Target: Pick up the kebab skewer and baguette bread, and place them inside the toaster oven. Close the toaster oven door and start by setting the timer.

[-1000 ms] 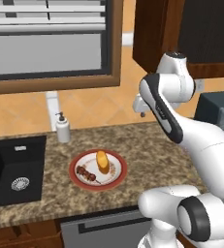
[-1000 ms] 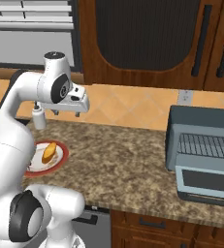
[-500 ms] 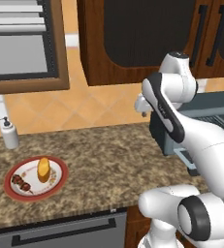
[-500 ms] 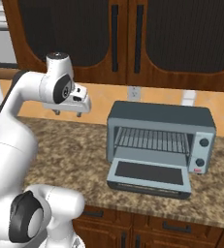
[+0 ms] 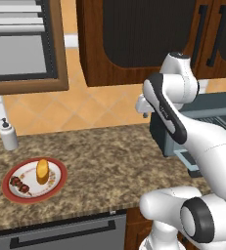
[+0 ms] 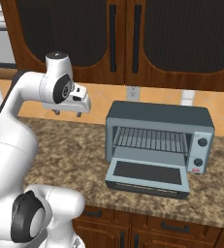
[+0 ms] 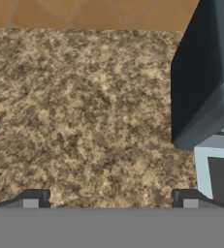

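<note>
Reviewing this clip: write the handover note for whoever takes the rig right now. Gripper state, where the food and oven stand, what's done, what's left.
Gripper: open, empty, held high above the granite counter, between plate and oven.
Kebab skewer and baguette bread: side by side on the red-rimmed plate, left end of the counter.
Toaster oven: right end of the counter, toaster oven door dropped open, wire rack bare.
Done: nothing loaded.
Left: pick both foods, put them in the oven, shut the door, set the timer.
</note>
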